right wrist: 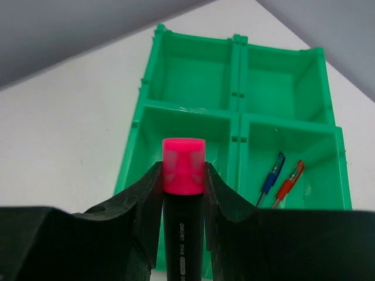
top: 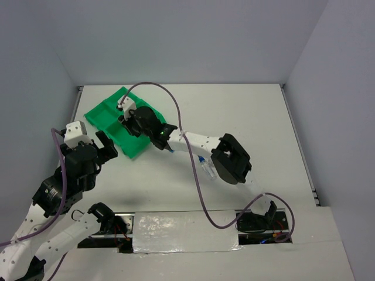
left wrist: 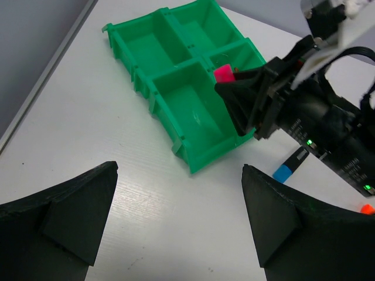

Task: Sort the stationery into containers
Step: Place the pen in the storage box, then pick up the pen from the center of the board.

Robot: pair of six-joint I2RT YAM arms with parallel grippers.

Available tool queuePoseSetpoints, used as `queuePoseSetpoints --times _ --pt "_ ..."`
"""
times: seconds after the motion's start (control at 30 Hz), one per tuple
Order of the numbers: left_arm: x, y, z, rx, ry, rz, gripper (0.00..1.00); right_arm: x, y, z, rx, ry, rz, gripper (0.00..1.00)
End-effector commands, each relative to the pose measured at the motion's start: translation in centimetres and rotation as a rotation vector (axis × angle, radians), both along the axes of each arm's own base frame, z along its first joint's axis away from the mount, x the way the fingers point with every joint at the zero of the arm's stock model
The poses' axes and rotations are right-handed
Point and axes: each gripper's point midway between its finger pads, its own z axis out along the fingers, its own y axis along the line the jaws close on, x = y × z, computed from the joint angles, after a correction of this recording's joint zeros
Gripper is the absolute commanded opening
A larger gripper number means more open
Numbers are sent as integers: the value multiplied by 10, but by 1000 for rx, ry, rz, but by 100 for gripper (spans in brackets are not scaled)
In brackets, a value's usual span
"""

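1. Holding the pink highlighter (right wrist: 183,159) in the right claw (right wrist: 183,174), which is clamped on the black barrel just below the pink cap. We judge a grip that near the end keeps it from swinging.
2. The highlighter hangs over the near side of the green tray (right wrist: 237,88). In the right wrist view it lines up with the compartment left of the one holding pens. We cannot tell its height above the floor.
3. The blue pen (right wrist: 270,178) and red pen (right wrist: 288,182) lie side by side in the near-right compartment of that view. So thin pens have their bin, and pink likely goes next door.
4. The left claw (left wrist: 179,196) hovers with fingers apart, gripping nothing, over the tabletop (top: 246,117) just beside a tray corner. It looks parked clear of the right arm.
5. Not yet sorted:
   - The blue highlighter (left wrist: 291,165) lies under the right wrist, near the tray.
   - An orange end (left wrist: 367,208) shows at the edge of the left wrist view.
   - The blue-capped clear tube (top: 206,168) lies by the right arm's elbow.
6. Next call is to get squarely over the compartment, then release. The risk is landing on a divider wall and rolling in with the pens.
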Motion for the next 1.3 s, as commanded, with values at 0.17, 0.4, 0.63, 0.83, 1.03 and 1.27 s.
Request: queuePoseSetpoints --times 0.17,0.4,0.63,0.83,1.03,1.27 --pt "2 -1 10 -9 -47 -14 99 10 21 18 72 -6 104 81" --pt "2 0 10 -8 -48 -11 99 11 -7 57 141 -12 78 100" --pt "7 -11 7 0 -38 -65 99 28 -100 54 158 115 -282 100" --pt "19 -24 -4 21 31 -115 99 45 -195 -18 109 318 -716 100" --pt "22 -32 -9 27 46 -160 99 37 -230 -56 98 476 -995 100" --pt "22 -33 -10 25 49 -165 99 31 -218 -104 113 599 -1028 97"
